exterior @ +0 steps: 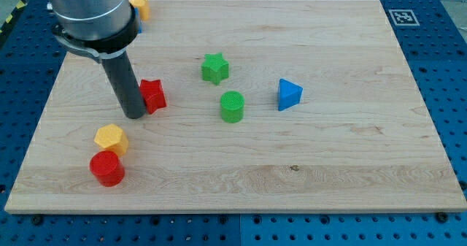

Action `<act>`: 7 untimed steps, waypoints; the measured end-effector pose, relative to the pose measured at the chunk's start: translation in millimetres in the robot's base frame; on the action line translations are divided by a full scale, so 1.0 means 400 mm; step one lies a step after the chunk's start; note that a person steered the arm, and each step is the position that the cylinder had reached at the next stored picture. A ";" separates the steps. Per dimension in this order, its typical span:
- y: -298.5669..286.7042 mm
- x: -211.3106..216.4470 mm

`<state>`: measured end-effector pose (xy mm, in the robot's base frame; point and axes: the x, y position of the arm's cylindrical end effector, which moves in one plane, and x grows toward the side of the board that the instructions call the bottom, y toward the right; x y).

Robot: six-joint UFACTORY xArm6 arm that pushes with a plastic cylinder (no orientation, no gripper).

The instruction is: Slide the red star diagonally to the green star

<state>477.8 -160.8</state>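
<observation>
The red star (153, 95) lies on the wooden board (328, 151), left of centre. My tip (135, 115) touches its lower left side, and the rod hides part of it. The green star (214, 68) lies up and to the right of the red star, apart from it.
A green cylinder (232, 106) stands below the green star. A blue triangle (289, 94) lies to its right. A yellow block (111, 138) and a red cylinder (107, 168) sit at the lower left. A yellow block (140, 5) shows at the top left beside the arm.
</observation>
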 end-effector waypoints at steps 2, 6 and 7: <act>-0.085 -0.073; -0.019 -0.035; 0.051 0.028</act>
